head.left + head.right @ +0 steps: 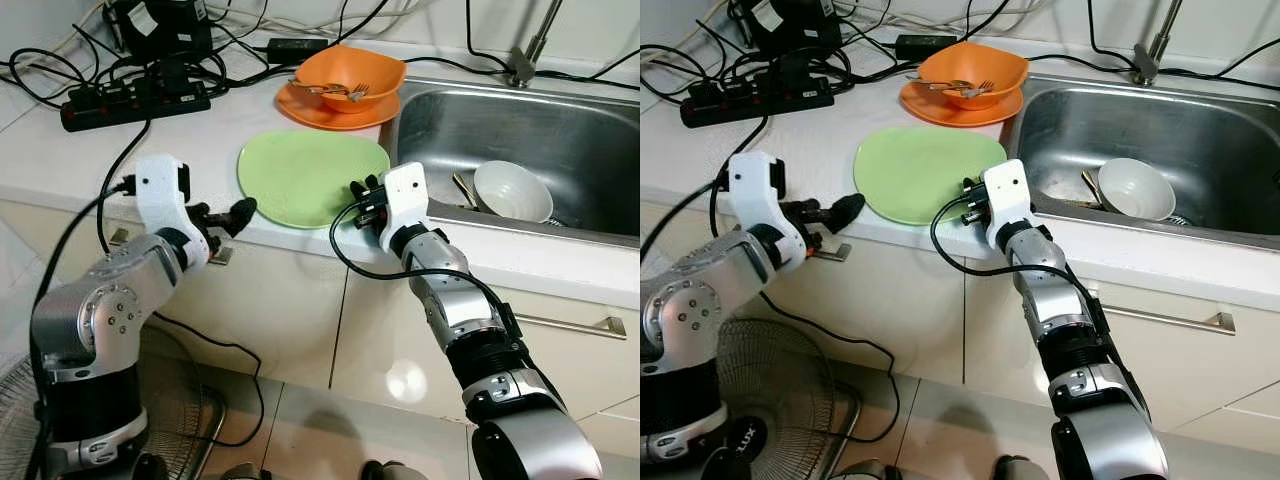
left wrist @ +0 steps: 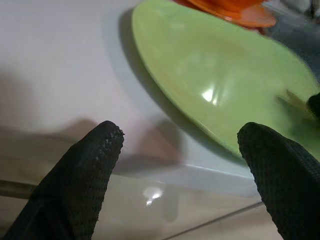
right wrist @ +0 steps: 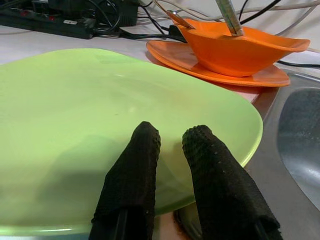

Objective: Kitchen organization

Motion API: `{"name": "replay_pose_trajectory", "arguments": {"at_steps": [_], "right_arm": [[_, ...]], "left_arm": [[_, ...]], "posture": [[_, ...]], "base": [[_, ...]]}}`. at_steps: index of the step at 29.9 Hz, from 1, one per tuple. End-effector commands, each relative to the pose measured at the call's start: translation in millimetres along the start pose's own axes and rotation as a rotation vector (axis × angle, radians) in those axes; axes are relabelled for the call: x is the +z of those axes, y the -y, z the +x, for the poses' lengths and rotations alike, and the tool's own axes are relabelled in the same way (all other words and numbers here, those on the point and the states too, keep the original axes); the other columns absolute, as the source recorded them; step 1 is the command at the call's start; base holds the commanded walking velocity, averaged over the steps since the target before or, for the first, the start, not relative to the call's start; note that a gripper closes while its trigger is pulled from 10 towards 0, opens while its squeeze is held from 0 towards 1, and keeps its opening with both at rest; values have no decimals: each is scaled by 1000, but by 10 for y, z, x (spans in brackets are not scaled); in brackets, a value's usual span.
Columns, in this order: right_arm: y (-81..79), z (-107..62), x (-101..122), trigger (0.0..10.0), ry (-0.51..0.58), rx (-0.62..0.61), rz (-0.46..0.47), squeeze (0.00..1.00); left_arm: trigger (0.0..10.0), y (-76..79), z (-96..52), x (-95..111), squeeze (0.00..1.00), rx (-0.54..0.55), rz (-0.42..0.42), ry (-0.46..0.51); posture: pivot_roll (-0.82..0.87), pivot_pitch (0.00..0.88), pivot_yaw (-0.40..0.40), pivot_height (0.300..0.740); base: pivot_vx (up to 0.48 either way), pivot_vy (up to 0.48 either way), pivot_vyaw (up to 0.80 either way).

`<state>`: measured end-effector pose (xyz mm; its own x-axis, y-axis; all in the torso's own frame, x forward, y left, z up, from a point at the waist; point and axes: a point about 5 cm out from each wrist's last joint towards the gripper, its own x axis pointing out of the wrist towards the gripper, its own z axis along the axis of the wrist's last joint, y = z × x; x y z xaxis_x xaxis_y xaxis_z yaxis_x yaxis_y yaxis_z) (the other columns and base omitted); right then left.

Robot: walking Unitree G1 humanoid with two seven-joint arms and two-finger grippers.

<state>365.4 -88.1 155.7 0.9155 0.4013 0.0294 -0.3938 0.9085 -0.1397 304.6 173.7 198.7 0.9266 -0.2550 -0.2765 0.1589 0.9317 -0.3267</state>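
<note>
A light green plate (image 1: 312, 175) lies flat on the white counter (image 1: 90, 160), close to its front edge. My right gripper (image 1: 360, 192) sits at the plate's near right rim. In the right wrist view its two black fingers (image 3: 135, 170) stand apart at the rim, with the plate's green edge showing in the gap between them. My left gripper (image 1: 228, 216) hovers at the counter's front edge just left of the plate. It is open, and in the left wrist view its fingertips (image 2: 100, 150) stand wide apart, short of the plate (image 2: 215, 75).
Behind the green plate an orange bowl (image 1: 352, 72) holding cutlery sits on an orange plate (image 1: 330, 113). The steel sink (image 1: 470, 125) on the right holds a white bowl (image 1: 512, 190). A power strip (image 1: 135, 105) and cables lie at the back left. A fan (image 1: 25, 430) stands on the floor.
</note>
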Motion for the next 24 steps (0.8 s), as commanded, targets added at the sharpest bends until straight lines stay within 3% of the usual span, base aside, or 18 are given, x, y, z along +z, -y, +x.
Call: {"name": "replay_pose_trajectory", "arguments": {"at_steps": [1, 2, 3, 4, 5, 10, 15, 16, 24], "right_arm": [[-24, 23, 22, 10000, -8, 19, -17, 0], [-22, 21, 23, 10000, -8, 20, -17, 0], [-22, 21, 23, 10000, -8, 20, -17, 0], [-20, 19, 23, 10000, -8, 22, -19, 0], [-18, 18, 23, 10000, -8, 22, -20, 0], [-9, 12, 19, 10000, -11, 21, -21, 0], [-3, 7, 19, 10000, -10, 23, -18, 0], [5, 5, 16, 10000, -11, 21, -18, 0], [6, 7, 14, 10000, -12, 22, -14, 0]], "left_arm": [[10000, 24, -3, 41, 0, -27, -85, 9], [10000, 53, 11, 47, 0, -58, -141, 19], [10000, 53, 11, 47, 0, -58, -141, 19], [10000, 80, 21, 62, 851, -79, -173, 30], [10000, 104, 26, 78, 1000, -94, -190, 40], [10000, 177, 28, 141, 1000, -124, -190, 54], [10000, 37, 73, 116, 980, -6, -222, 2], [10000, 15, 71, 123, 0, 10, -219, -1], [10000, -66, 85, 112, 0, 41, -220, -35]], "posture": [[67, 67, -4, 732], [67, 68, -3, 732], [67, 68, -3, 732], [64, 70, -3, 732], [64, 70, -3, 732], [60, 71, -1, 732], [57, 75, 2, 732], [57, 75, 2, 732], [60, 79, 4, 732]], "base": [[0, 0, 0], [0, 0, 0], [0, 0, 0], [0, 0, 0], [0, 0, 0], [0, 0, 0], [0, 0, 0], [0, 0, 0], [0, 0, 0]]}}
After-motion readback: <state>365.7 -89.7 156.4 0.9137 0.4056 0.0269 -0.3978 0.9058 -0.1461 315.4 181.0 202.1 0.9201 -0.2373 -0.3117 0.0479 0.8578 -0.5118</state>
